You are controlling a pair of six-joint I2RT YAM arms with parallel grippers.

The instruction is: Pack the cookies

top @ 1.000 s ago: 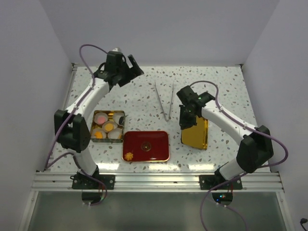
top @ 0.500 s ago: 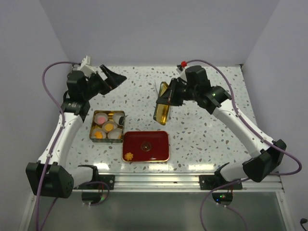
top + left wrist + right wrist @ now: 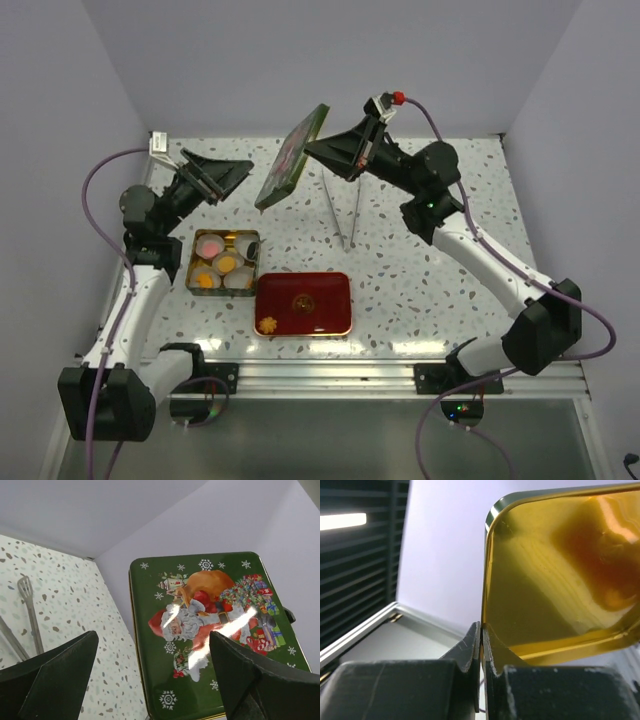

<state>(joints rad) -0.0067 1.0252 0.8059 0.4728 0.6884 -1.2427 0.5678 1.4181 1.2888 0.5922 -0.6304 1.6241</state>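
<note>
Overhead, the right gripper is seen raised above the far middle of the table, clamped on one edge of a tin lid that is held tilted on edge in the air. From the right wrist camera the lid's gold inner face fills the upper right of the frame, its rim pinched between the nearly closed fingers; its right part is cut off by the frame. The left gripper is held up at the upper left with its jaws spread wide and nothing between them. Its own camera shows the lid's green outer face with a Santa picture framed between the two dark fingers, the bottom edge hidden behind them and bright glare lying across the print. The cookies are mostly packed in the open tin base at lower left, set in white paper cups; pink and yellow-orange discs can be made out, while what two of the cups hold cannot be told. Just beside the tin base, a red tray carries a flower-shaped cookie in its near left corner and a dark brown cookie near its middle. Metal tongs lie beyond the tray, their far ends hidden under the raised arm.
</note>
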